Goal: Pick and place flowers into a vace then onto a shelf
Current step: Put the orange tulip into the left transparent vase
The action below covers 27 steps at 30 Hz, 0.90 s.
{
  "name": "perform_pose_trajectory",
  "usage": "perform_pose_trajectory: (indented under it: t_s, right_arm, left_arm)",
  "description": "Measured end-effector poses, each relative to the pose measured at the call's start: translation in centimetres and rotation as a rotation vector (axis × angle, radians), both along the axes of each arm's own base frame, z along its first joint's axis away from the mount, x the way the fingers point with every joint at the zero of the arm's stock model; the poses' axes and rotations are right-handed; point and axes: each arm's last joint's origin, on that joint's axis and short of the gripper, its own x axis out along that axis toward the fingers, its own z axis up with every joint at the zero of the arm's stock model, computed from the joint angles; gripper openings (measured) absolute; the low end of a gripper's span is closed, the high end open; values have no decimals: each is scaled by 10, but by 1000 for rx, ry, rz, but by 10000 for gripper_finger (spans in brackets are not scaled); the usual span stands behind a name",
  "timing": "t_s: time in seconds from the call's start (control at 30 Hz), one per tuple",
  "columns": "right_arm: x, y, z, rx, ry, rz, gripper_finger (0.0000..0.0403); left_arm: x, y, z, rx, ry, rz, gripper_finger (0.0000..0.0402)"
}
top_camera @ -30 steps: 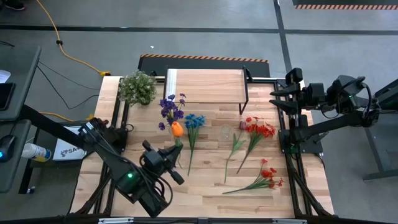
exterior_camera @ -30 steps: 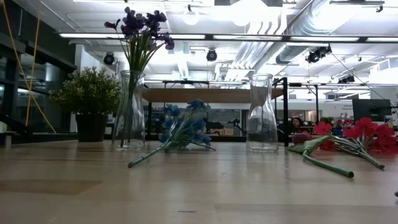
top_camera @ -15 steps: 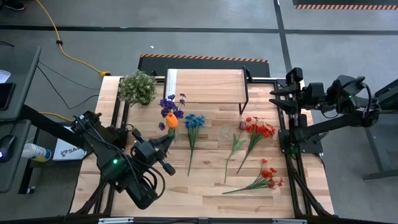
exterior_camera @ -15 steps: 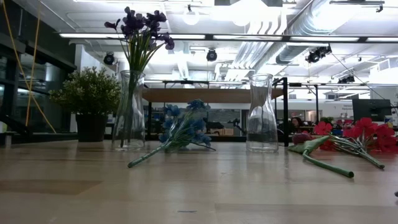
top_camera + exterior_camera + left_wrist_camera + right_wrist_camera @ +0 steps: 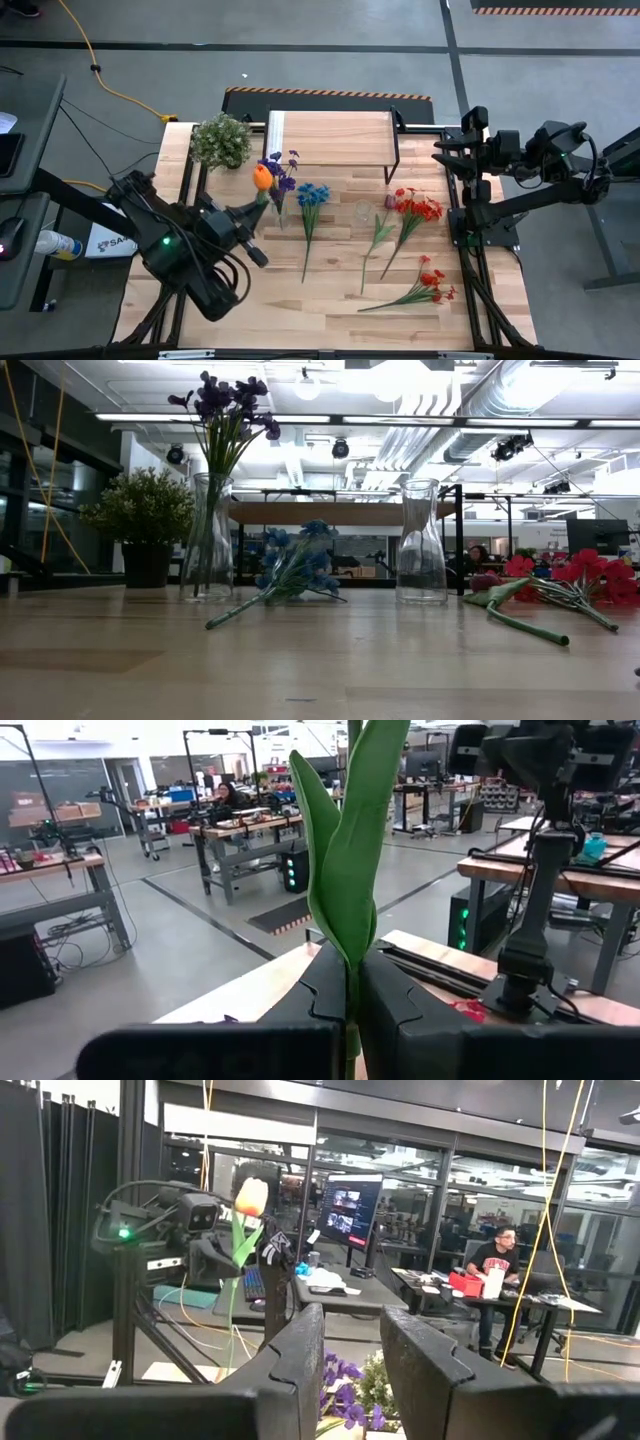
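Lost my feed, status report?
Left gripper shut on orange flower, beside vase of purple blooms. Right gripper parked at table's right edge. Nothing blocking.

A bushy potted plant [image 5: 221, 141] stands at the far left corner of the wood-plank bench [image 5: 330, 300], beyond the left claw [image 5: 255, 205] and a little to its left. A clear glass vase [image 5: 421, 543] stands upright and empty mid-bench, well to the right of that claw, between it and the right claw [image 5: 441, 157]. A yellow cable [image 5: 100, 75] snakes over the grey floor past the bench's far left. A seated person [image 5: 493, 1270] works at a desk in the room behind.
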Motion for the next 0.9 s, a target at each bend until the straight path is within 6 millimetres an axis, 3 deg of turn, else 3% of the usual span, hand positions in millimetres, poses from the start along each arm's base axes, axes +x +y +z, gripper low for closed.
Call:
perform_pose_trajectory:
  t_s: [0.9]
  right_arm:
    - [0, 0, 0, 0, 0, 0, 94]
  left_arm:
    - [-18, 60, 31, -14, -14, 138, 41]
